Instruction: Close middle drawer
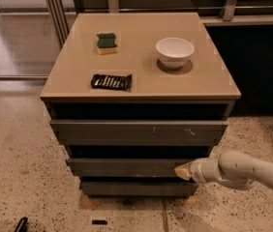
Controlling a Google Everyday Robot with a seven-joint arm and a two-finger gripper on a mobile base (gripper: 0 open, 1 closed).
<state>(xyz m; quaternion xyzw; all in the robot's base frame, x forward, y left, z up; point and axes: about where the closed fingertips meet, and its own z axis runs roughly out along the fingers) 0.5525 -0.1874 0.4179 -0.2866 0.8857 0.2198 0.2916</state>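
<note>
**Pushing the middle drawer home**

We see the gripper (184, 171) low at the right of the cabinet (136, 88), its pale tip touching the right end of the middle drawer (127, 167). The arm (245, 170) reaches in from the right edge of the view. The gripper is pressed together, and nothing is pinched in it.

The middle drawer is the plain grey front between the scratched top drawer (136, 129) above and the bottom drawer (136, 188) below. A dark gap shows over its upper edge, so we judge it not quite seated, though most of the way in.

The step in hand, as we read it, is the closing push itself. The next move calls for a steady, straight press into the cabinet until the front stops. Because contact is at the right end and not the middle, we would watch for the drawer skewing on its runners, and for the tip sliding off the flat, handle-less face.

On top, the sponge (107, 42), bowl (174, 51) and dark packet (111, 81) lie well apart from the work.
</note>
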